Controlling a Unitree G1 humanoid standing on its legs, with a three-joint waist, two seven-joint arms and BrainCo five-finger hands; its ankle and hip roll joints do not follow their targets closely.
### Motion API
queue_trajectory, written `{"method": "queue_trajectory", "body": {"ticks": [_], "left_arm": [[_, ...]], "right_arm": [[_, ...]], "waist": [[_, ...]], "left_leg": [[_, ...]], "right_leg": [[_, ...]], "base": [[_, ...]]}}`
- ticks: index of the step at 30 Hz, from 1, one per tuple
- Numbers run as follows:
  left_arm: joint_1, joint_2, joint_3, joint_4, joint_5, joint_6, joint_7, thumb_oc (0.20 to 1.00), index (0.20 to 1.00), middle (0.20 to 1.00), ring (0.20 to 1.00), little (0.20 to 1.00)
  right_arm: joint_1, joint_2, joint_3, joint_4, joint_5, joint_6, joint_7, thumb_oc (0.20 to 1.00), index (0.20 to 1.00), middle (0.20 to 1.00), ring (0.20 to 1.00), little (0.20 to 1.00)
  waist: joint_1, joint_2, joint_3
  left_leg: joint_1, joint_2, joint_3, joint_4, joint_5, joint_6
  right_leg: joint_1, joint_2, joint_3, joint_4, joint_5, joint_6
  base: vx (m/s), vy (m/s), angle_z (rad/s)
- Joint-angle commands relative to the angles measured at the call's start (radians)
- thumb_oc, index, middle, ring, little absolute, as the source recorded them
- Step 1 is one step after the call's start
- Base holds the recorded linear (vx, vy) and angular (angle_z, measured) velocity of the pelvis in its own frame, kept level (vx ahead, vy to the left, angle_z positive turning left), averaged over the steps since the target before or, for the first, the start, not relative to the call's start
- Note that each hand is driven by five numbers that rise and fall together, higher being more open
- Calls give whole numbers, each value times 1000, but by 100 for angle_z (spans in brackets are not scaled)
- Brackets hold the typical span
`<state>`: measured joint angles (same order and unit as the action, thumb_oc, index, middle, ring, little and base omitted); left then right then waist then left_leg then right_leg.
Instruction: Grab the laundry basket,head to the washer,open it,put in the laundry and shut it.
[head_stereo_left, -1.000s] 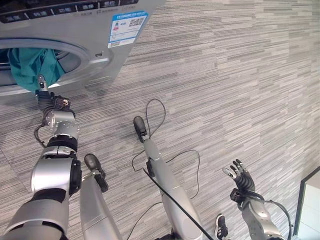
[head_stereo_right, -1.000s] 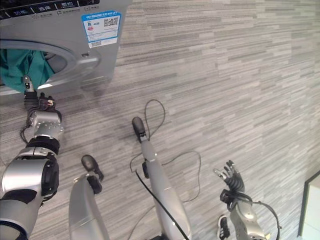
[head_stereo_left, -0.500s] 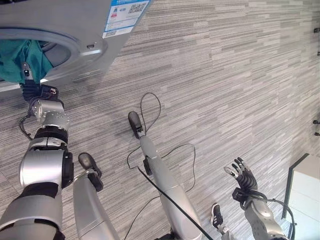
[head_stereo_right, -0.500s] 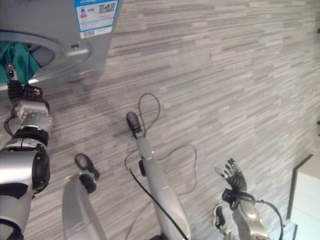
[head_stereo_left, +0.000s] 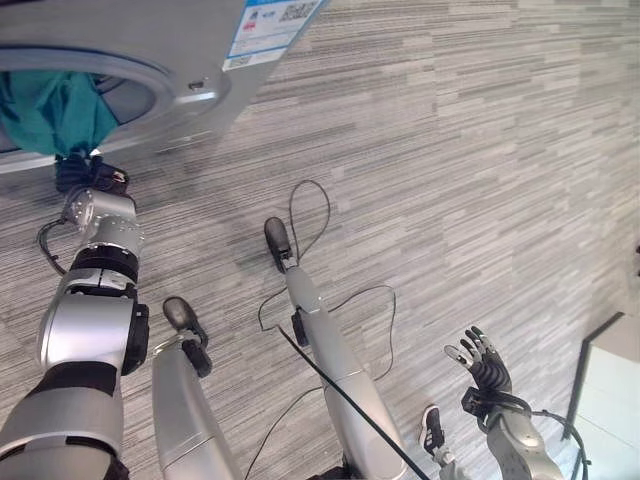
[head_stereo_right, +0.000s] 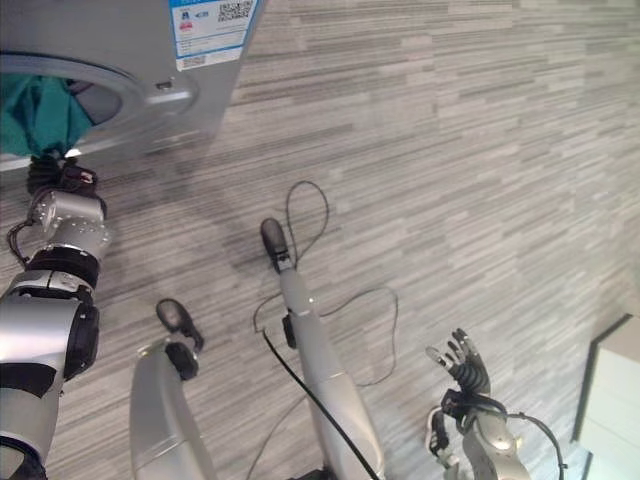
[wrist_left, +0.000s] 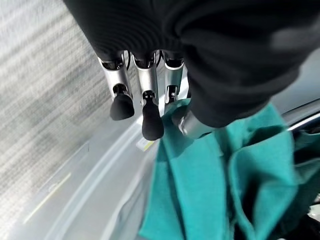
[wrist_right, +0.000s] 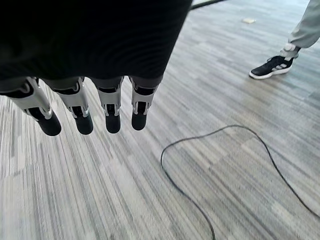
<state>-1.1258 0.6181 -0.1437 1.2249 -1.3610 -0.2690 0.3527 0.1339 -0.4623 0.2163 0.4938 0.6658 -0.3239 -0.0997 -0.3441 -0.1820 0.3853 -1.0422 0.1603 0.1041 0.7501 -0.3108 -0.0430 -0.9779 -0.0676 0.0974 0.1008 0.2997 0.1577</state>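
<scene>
Our left hand (head_stereo_left: 82, 176) is still at the washer (head_stereo_left: 150, 60), its fingers (wrist_left: 150, 107) now closing on the teal laundry (head_stereo_left: 55, 108), which bunches in the drum opening rather than draping over the rim as a second ago; our right hand (head_stereo_left: 485, 368) hangs relaxed over the grey floor (head_stereo_left: 470, 180)

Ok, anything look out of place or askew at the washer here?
Yes: the teal laundry is bunched at the washer opening, partly hanging over its rim rather than fully inside. The left robot hand is beside it.
</scene>
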Motion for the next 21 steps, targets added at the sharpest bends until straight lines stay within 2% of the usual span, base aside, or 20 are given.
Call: {"method": "queue_trajectory", "body": {"ticks": [1, 11, 12, 13, 14, 15, 17, 18, 19, 20, 21], "left_arm": [[-153, 149, -41, -254, 107, -173, -80, 200, 200, 200, 200, 200], [-220, 160, -113, -328, 79, -207, -106, 200, 200, 200, 200, 200], [-203, 174, -132, -382, 99, -207, -125, 442, 442, 442, 442, 442], [-198, 175, -130, -369, 96, -204, -119, 511, 511, 511, 511, 511], [-214, 178, -145, -339, 96, -194, -115, 1000, 1000, 1000, 1000, 1000], [-216, 178, -146, -338, 95, -194, -116, 1000, 1000, 1000, 1000, 1000], [-276, 194, -206, -228, 131, -141, -114, 1000, 1000, 1000, 1000, 1000], [-277, 194, -207, -227, 131, -141, -114, 1000, 1000, 1000, 1000, 1000], [-257, 181, -201, -157, 168, -95, -135, 1000, 1000, 1000, 1000, 1000], [-257, 181, -200, -156, 168, -94, -136, 1000, 1000, 1000, 1000, 1000], [-241, 169, -190, -104, 196, -67, -148, 1000, 1000, 1000, 1000, 1000]], "right_arm": [[22, -68, -68, 12, -17, -8, 2, 1000, 1000, 1000, 1000, 1000], [9, -65, -85, 89, -28, 4, -4, 1000, 1000, 1000, 1000, 1000], [11, -73, -96, 84, -32, 2, -2, 1000, 1000, 1000, 1000, 1000], [7, -78, -93, 82, -33, 2, -2, 1000, 1000, 1000, 1000, 1000], [1, -85, -89, 83, -35, 4, -5, 1000, 1000, 1000, 1000, 1000], [0, -84, -89, 84, -35, 4, -5, 1000, 1000, 1000, 1000, 1000], [10, -112, -90, 55, -38, 6, 0, 1000, 1000, 1000, 1000, 1000], [10, -112, -90, 55, -38, 6, 0, 1000, 1000, 1000, 1000, 1000], [33, -134, -94, 4, -32, -4, 16, 1000, 1000, 1000, 1000, 1000], [34, -136, -94, 3, -32, -3, 17, 1000, 1000, 1000, 1000, 1000], [40, -147, -89, -19, -31, -6, 23, 1000, 1000, 1000, 1000, 1000]], "waist": [[26, 52, 14], [58, 76, 17], [63, 81, 28], [63, 81, 32], [61, 83, 37], [62, 83, 38], [56, 86, 56], [56, 86, 56], [51, 82, 73], [51, 84, 71], [44, 78, 81]], "left_leg": [[192, -65, 8, -136, -20, 14], [306, -94, -4, -225, 30, 4], [307, -98, -2, -225, 36, 2], [304, -98, -1, -223, 38, 1], [297, -97, 0, -217, 40, 0], [296, -97, -1, -217, 40, 0], [269, -95, 6, -201, 41, -2], [268, -95, 6, -200, 41, -2], [232, -91, 9, -187, 43, -4], [229, -91, 9, -186, 43, -4], [202, -86, 10, -177, 47, -5]], "right_leg": [[145, -21, -63, -87, -32, 45], [240, -56, -87, -95, -33, 48], [243, -59, -88, -97, -33, 46], [242, -60, -89, -98, -33, 44], [238, -60, -89, -99, -30, 42], [238, -60, -89, -99, -30, 42], [216, -61, -87, -98, -23, 40], [215, -61, -87, -98, -23, 40], [186, -58, -83, -102, -14, 37], [184, -57, -83, -102, -14, 37], [163, -54, -83, -104, -7, 36]], "base": [[-53, -65, 21], [-31, -38, 15], [-43, -19, 6], [-60, -18, 9], [-32, 2, 7], [-58, 11, 4], [-62, 11, 0], [-66, -5, -1], [-43, -5, 0], [-68, -12, 1], [0, 0, 0]]}}
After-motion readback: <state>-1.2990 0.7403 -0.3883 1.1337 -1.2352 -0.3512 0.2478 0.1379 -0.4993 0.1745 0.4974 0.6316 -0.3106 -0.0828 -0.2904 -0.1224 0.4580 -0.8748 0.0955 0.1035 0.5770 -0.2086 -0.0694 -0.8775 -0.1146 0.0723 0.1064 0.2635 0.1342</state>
